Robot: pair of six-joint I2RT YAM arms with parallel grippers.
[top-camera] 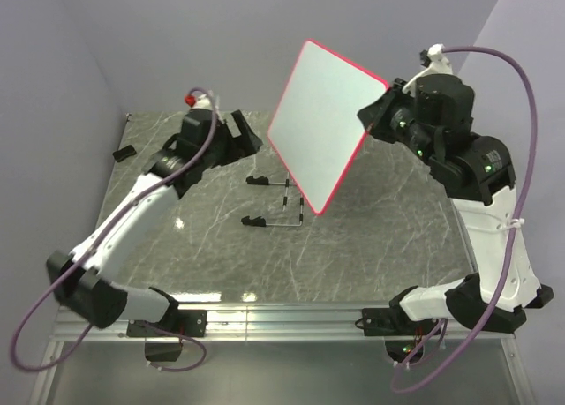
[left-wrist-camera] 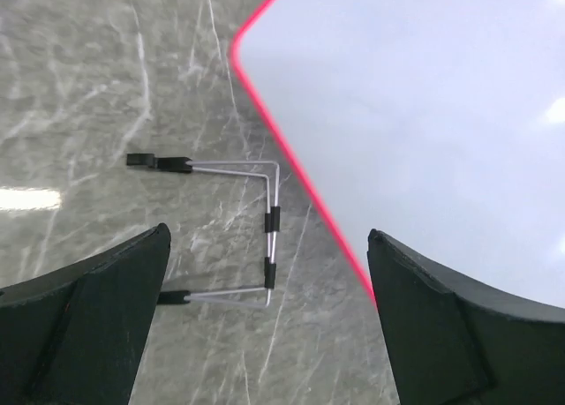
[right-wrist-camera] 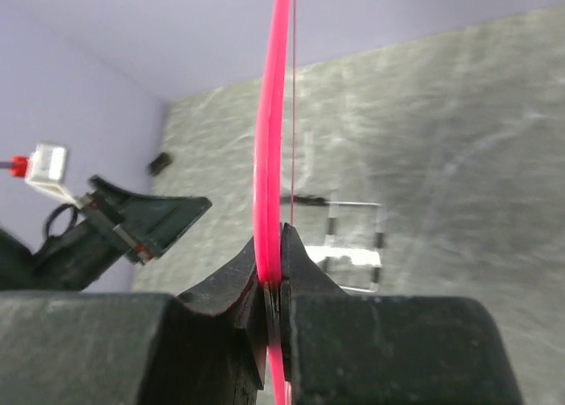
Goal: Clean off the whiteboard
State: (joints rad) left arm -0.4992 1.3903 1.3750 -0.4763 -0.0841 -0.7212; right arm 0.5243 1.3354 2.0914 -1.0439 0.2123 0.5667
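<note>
Whiteboard [top-camera: 322, 123], large flat white rectangle with rounded corners and a thin red-pink frame, is held up tilted over the grey marble table [top-camera: 212, 246]. Its lower corner is near a silver wire stand with black tips [top-camera: 282, 202] that lies on the table. Right gripper [right-wrist-camera: 272, 255]: jaws clamped on the whiteboard's red-pink edge. Left gripper [left-wrist-camera: 269, 236]: jaws wide apart, nothing between them, above the stand just beside the whiteboard's edge.
</note>
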